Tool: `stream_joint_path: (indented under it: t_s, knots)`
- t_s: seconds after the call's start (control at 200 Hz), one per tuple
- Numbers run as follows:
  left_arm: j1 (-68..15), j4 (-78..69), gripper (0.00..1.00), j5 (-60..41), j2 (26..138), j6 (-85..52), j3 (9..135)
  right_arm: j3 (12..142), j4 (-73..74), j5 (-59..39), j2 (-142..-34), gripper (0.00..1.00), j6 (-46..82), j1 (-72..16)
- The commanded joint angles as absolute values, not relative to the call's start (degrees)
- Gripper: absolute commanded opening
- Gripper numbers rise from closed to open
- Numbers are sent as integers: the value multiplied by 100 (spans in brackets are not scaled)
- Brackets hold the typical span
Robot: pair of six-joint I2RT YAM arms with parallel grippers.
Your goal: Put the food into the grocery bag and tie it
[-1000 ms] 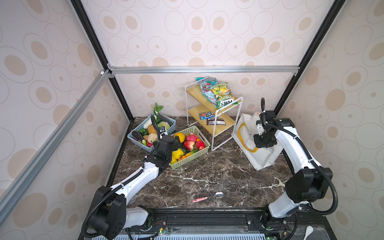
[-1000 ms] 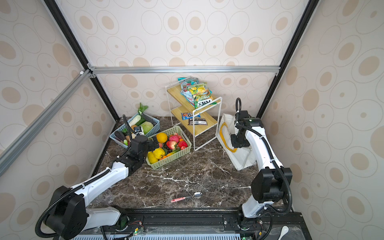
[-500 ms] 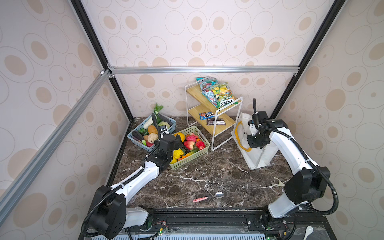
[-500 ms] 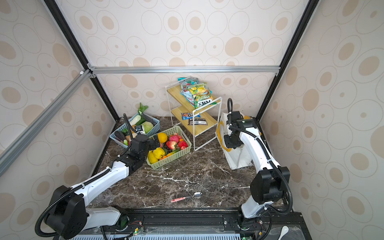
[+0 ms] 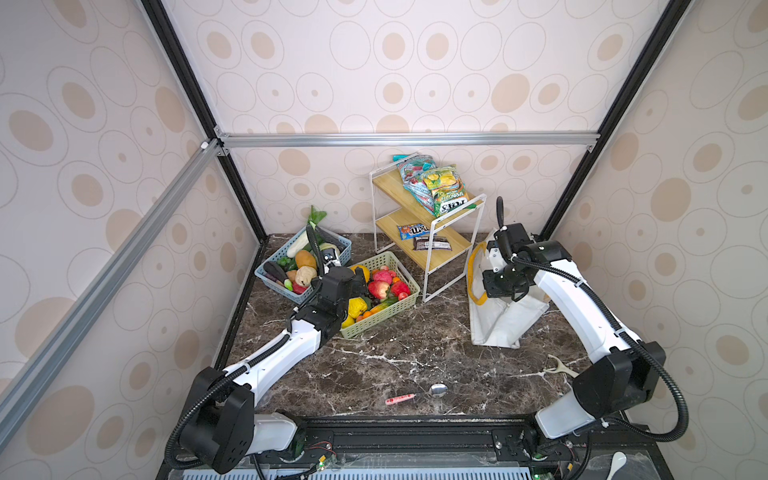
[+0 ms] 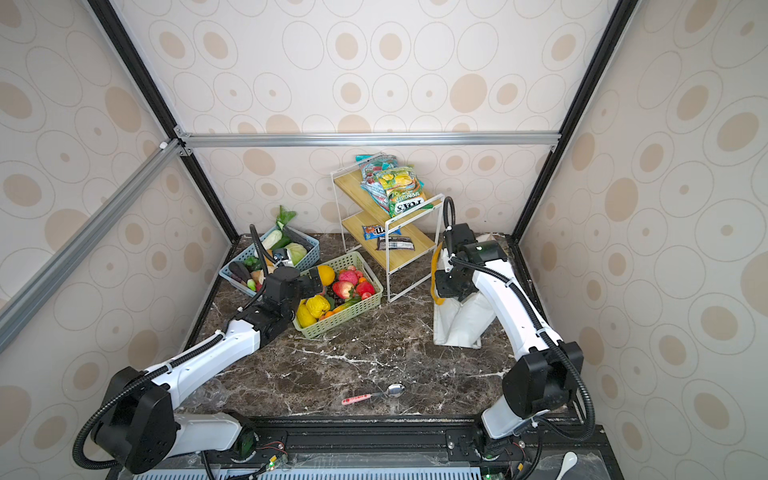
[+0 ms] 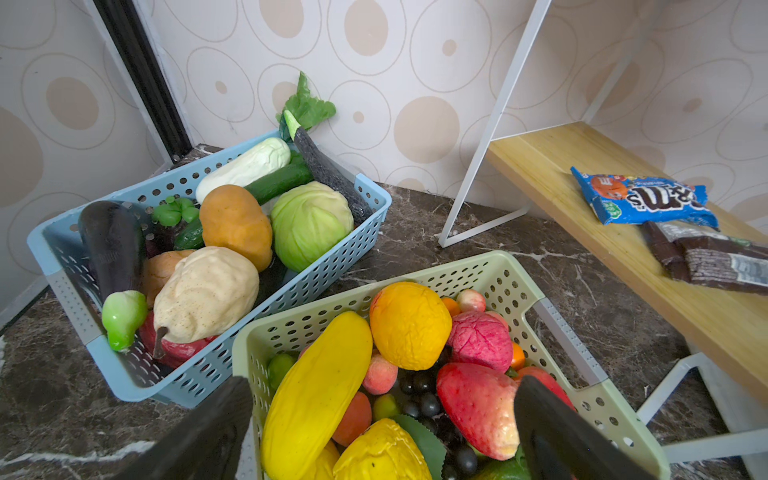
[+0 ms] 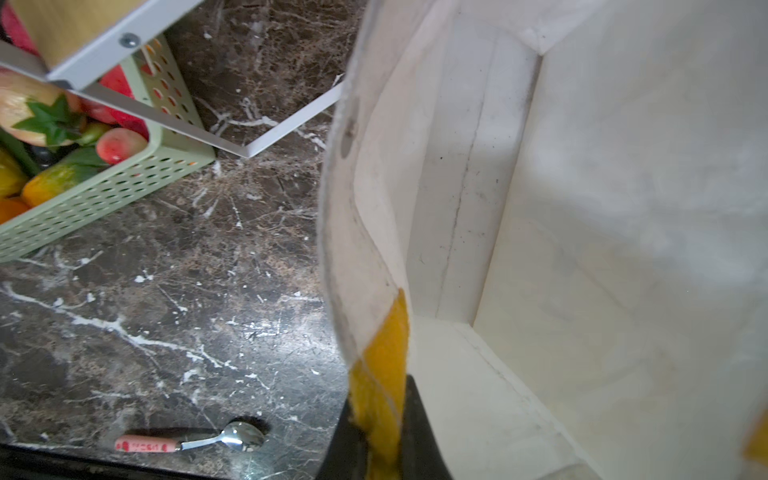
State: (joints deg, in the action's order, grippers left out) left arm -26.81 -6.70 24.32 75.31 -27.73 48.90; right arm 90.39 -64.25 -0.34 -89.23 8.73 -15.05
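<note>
grocery bag (image 5: 498, 320): likely limp, light; hold at yellow strap (image 8: 380, 353) | right pincer (image 8: 380, 424): pinching that strap | left pincer (image 7: 380, 395): spread above food (image 7: 409, 324)

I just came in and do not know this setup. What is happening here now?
The right hand is shut on the yellow strap of the white grocery bag, which stands on the table. The left hand hovers open over the green basket of toy fruit, gripping nothing. Vegetables lie in the blue basket beside it. No food shows inside the bag.
</note>
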Motion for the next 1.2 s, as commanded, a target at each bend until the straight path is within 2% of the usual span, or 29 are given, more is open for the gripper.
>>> stream_joint_path:
  t_s: [0.0, 0.44, 0.7, 0.8, 0.935, 1.195]
  knots:
    - [-2751, -633, 98, 2546, 7532, -2798, 5087, 9131, -6396, -388, -8732, 1, 1137, -1573]
    - [-2750, -670, 98, 2668, 7409, -2786, 4952, 8955, -5939, -1110, -8727, 5, 1559, -2103]
    - [-2747, -661, 98, 2706, 7308, -2781, 4871, 8979, -5657, -1452, -8788, 18, 1768, -2181]
    - [-2751, -610, 98, 2681, 7312, -2735, 4891, 8984, -5577, -1555, -8757, 30, 1755, -2180]
    - [-2751, -532, 98, 2680, 7323, -2698, 4923, 9175, -5816, -1242, -8693, 42, 1499, -2180]
    - [-2751, -512, 98, 2671, 7284, -2716, 4905, 9571, -6679, -649, -8428, 59, 936, -2167]
